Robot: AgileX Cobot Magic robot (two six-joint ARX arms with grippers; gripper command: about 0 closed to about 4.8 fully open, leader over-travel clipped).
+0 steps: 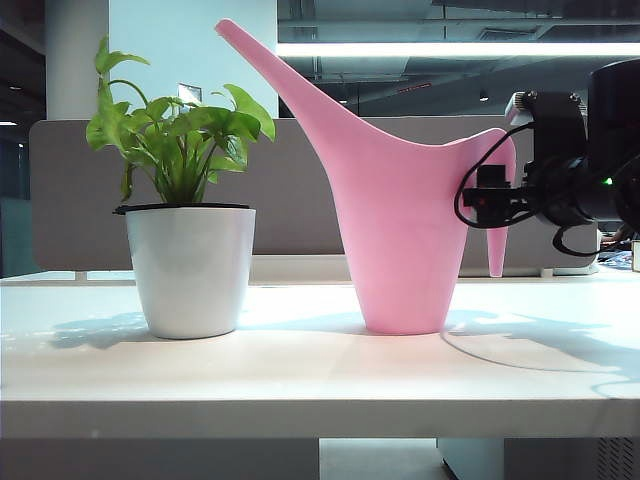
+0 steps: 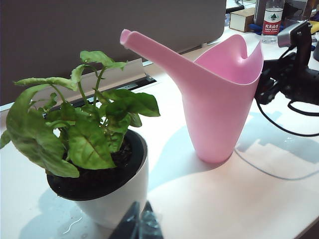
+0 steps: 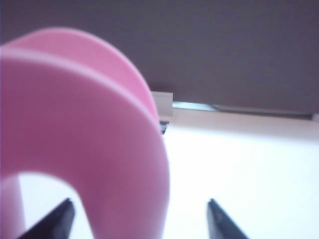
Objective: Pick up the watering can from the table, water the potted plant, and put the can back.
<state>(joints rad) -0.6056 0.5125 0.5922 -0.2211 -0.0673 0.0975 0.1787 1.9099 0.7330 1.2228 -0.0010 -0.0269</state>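
The pink watering can (image 1: 400, 230) stands upright on the white table (image 1: 300, 370), with its spout pointing up towards the potted plant (image 1: 190, 270) beside it. My right gripper (image 1: 487, 198) is at the can's curved handle (image 3: 89, 129). In the right wrist view it (image 3: 139, 201) is open, its two fingertips wide apart on either side of the handle with a gap on each side. My left gripper (image 2: 141, 211) is shut and empty, held high above the table, well away from the plant's white pot (image 2: 114, 199). The can (image 2: 219, 109) looks empty inside.
A grey divider panel (image 1: 300, 180) runs behind the table. A water bottle (image 2: 272, 17) and a small box (image 2: 242, 20) sit at the far edge. A black cable (image 2: 279, 129) hangs from the right arm. Water drops (image 2: 75, 224) lie by the pot.
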